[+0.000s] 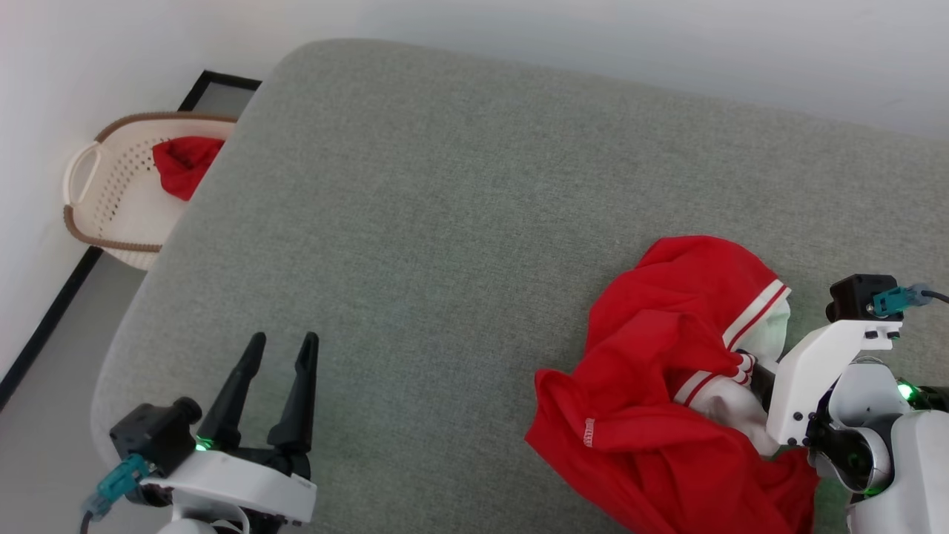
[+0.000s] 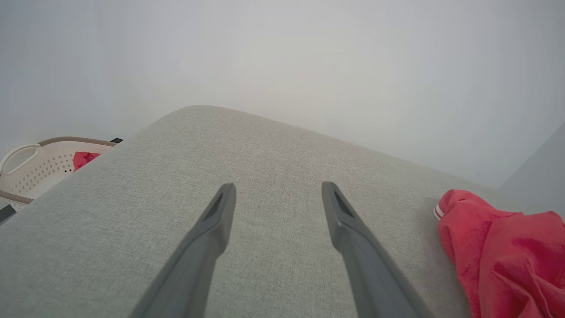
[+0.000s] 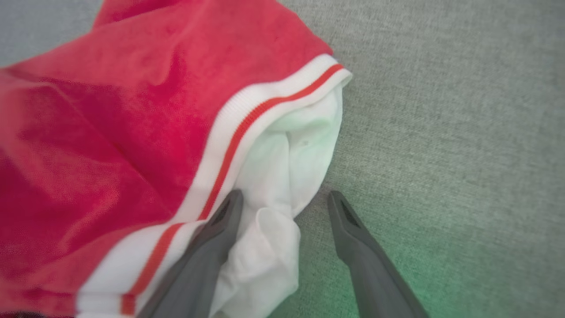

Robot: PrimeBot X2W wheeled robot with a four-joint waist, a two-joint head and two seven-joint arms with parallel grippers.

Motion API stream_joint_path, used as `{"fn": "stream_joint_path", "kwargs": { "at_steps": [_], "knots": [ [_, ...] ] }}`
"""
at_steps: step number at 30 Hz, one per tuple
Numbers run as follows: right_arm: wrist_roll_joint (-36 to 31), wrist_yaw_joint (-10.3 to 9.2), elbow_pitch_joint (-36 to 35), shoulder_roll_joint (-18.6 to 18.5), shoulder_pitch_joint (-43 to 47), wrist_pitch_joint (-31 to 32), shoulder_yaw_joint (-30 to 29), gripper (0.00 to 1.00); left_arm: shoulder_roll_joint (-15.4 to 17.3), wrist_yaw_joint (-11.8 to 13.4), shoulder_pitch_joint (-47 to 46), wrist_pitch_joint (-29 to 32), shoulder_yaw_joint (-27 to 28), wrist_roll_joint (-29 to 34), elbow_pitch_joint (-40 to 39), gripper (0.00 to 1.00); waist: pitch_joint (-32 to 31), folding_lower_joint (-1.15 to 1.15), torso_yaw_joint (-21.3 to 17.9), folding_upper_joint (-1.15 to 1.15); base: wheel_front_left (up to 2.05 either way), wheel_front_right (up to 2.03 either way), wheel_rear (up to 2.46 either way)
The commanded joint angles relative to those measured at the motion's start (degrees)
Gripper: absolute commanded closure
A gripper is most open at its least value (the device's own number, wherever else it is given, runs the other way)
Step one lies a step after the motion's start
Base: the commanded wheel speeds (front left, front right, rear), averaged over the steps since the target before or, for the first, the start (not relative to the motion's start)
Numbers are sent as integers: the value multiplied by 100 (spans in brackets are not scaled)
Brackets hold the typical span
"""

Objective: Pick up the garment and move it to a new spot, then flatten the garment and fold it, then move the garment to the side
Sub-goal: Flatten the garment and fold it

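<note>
At four o'clock on the grey fabric cushion point(image 1: 445, 185), your right gripper point(image 3: 282, 198), fingers spread, straddles the white sleeve point(image 3: 291, 145) of the red jersey T-shirt point(image 1: 652, 371); reach deeper before closing. Left gripper point(image 1: 285, 341) hangs open at seven o'clock.

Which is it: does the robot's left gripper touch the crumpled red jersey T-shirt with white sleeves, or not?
Apart. Head view: bare grey cushion separates the open left gripper from the red T-shirt.

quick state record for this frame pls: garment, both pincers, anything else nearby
garment: crumpled heap, right side of grey padded surface
right pincer: open, white sleeve cloth between its fingers
left pincer: open, over bare surface, apart from garment
basket: past surface's left edge, holds red cloth bunch
stage: garment not yet gripped
</note>
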Motion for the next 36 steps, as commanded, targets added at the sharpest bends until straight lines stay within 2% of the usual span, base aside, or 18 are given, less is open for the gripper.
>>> {"fn": "stream_joint_path", "kwargs": {
  "at_steps": [1,11,18,28,36],
  "knots": [
    [-47,2,75,30,-17,31,7,100,-31,-25,-39,-11,48,68,14,0,25,0,25,0,0,0,0],
    [-64,1,-4,-62,-145,5,-47,100,-196,-99,42,-12,324,227,49,0,-57,0,-41,0,0,0,0],
    [2,1,-239,-272,-214,55,-73,100,-248,-123,160,-13,491,305,30,0,-216,0,-205,0,0,0,0],
    [30,1,-440,-917,-312,-34,-439,100,-233,-156,280,-13,602,346,-37,0,-323,0,-491,0,0,0,0],
    [-9,1,-197,-1561,-358,-78,-971,100,-223,-158,234,-13,609,360,-65,0,-252,0,-607,0,0,0,0]
  ]
}}
